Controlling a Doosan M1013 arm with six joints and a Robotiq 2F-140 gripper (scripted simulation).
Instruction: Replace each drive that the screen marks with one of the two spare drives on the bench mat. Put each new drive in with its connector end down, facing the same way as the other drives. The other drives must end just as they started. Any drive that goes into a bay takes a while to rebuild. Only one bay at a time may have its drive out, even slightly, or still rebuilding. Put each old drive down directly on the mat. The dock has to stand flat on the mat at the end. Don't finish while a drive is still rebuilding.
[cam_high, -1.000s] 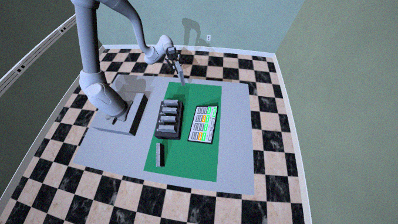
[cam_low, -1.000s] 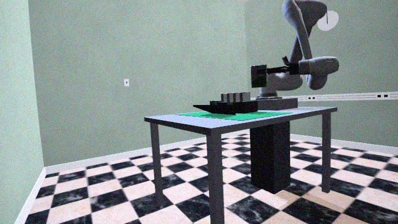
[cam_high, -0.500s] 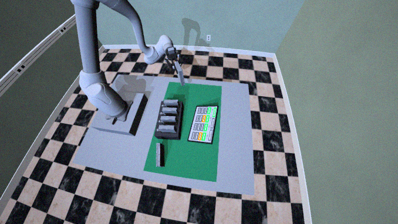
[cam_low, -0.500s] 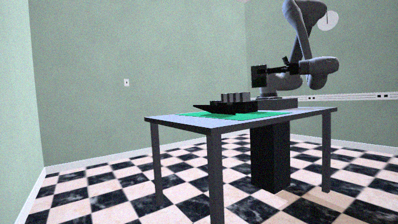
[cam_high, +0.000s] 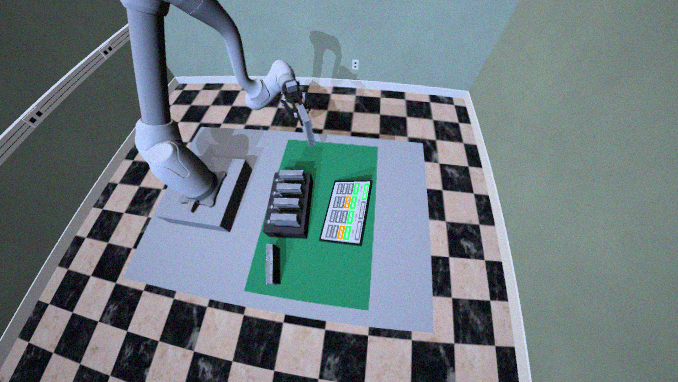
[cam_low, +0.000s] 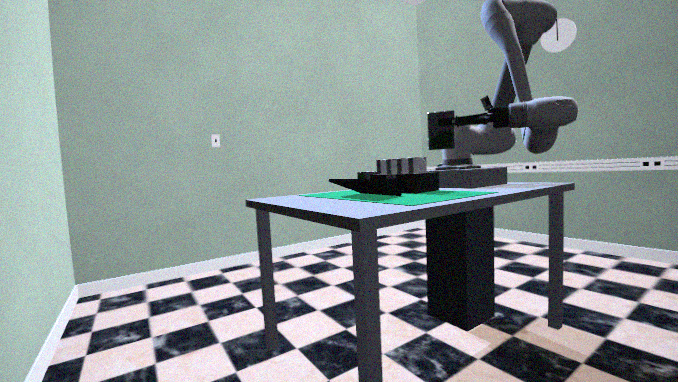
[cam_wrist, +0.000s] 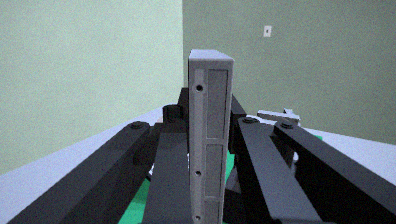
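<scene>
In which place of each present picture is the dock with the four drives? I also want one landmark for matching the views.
Top: the dock is near the centre, left of the screen.
Exterior: the dock is right of centre, on the table, behind the screen.
Wrist: I cannot identify the dock; the gripper and its drive block much.
Shared landmark: the green mat.

In the exterior view, the gripper (cam_low: 450, 121) points sideways above the table (cam_low: 305, 206), shut on a grey, upright drive (cam_low: 440, 136); below, pale drives (cam_low: 401, 165) stand in a row in the black dock (cam_low: 422, 183) on the green mat (cam_low: 425, 199), with the tilted screen (cam_low: 367, 187) just beside it
</scene>
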